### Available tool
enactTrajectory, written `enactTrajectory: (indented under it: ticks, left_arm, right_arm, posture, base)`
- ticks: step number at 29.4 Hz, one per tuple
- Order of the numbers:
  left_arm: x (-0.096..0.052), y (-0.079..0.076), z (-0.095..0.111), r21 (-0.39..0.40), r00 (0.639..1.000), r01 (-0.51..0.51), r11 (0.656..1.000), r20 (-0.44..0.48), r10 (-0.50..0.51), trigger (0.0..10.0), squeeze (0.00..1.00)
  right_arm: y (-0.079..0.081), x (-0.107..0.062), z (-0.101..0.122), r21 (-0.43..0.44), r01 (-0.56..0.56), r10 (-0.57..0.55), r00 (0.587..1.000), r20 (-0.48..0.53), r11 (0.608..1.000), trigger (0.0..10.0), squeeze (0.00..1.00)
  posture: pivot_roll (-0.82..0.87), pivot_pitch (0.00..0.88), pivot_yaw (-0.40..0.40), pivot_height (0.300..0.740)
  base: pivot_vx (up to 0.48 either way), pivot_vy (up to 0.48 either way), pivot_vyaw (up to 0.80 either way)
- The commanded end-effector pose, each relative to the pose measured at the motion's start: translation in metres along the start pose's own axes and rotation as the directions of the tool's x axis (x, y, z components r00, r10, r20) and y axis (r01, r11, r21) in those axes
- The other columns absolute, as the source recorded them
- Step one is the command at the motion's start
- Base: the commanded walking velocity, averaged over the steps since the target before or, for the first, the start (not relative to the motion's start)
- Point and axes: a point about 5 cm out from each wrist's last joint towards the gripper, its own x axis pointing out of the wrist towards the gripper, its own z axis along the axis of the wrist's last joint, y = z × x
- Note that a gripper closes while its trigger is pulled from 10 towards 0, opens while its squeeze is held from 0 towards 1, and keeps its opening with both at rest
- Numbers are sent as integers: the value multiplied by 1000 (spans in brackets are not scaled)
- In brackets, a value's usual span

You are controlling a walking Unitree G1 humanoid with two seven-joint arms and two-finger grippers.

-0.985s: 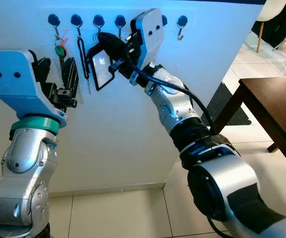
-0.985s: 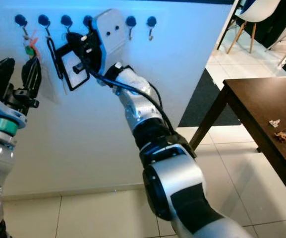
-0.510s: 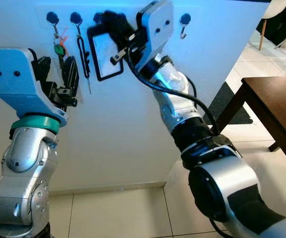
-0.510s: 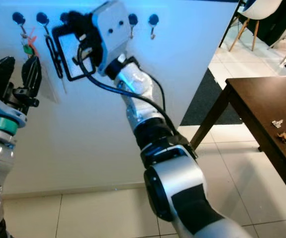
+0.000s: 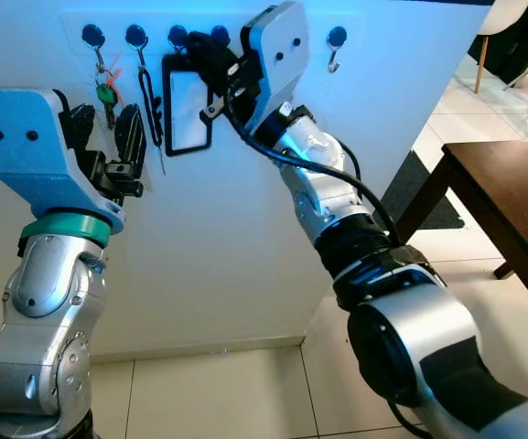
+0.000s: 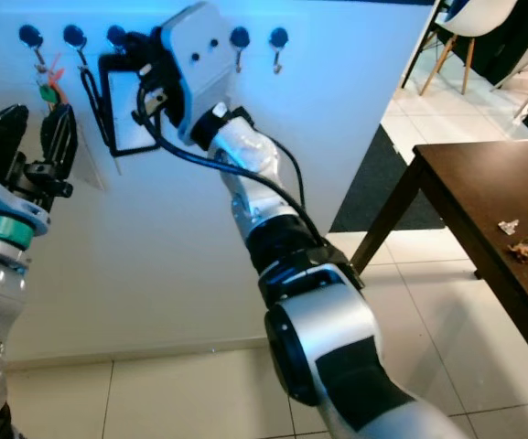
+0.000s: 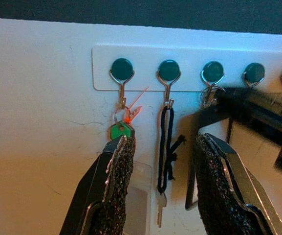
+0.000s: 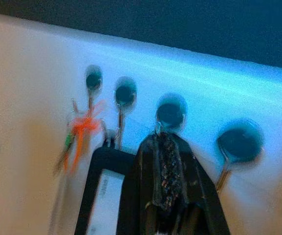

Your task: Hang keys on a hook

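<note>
Your right gripper (image 5: 210, 57) is pinched shut on the top of the key set with its black-framed card holder (image 5: 187, 102), held up against the third hook (image 7: 212, 73) from the left on the wall rack (image 7: 101, 68). The holder hangs flat against the wall, just right of the black lanyard key (image 7: 166, 147). Expect it to be light and stiff but free to swing, so keep hold near the ring, not the frame. Your left gripper (image 7: 162, 186) hovers open and empty below the green-tagged keys (image 7: 121, 128).
</note>
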Motion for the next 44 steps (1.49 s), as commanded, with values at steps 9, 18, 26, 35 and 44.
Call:
enactTrajectory:
  ticks: [9,18,26,35,44]
  left_arm:
    - [-1,-2,-1,-12,1000,10,1000,-10,-10,10000,0]
    - [-1,-3,-1,-14,1000,13,1000,-11,-14,10000,0]
    - [-2,-4,-1,-16,1000,16,1000,-12,-16,10000,0]
    - [-1,-6,-2,-19,1000,19,1000,-15,-20,10000,0]
    - [-1,-6,-1,-19,1000,21,1000,-14,-22,10000,0]
  right_arm:
    - [20,-3,-2,-13,-159,160,987,36,987,10000,0]
    - [21,-5,-4,-34,-172,173,985,27,985,10000,0]
    - [22,-10,0,-38,-180,182,980,80,983,10000,0]
    - [7,-15,-3,178,30,-50,993,110,984,10000,0]
    - [13,-16,-15,295,43,-59,997,45,955,10000,0]
  posture:
    - [57,87,57,740]
    - [57,83,58,740]
    - [56,81,58,740]
    - [49,85,63,740]
    - [50,84,61,740]
  base:
    - [0,0,0]
    - [0,0,0]
    - [0,0,0]
    - [0,0,0]
    - [0,0,0]
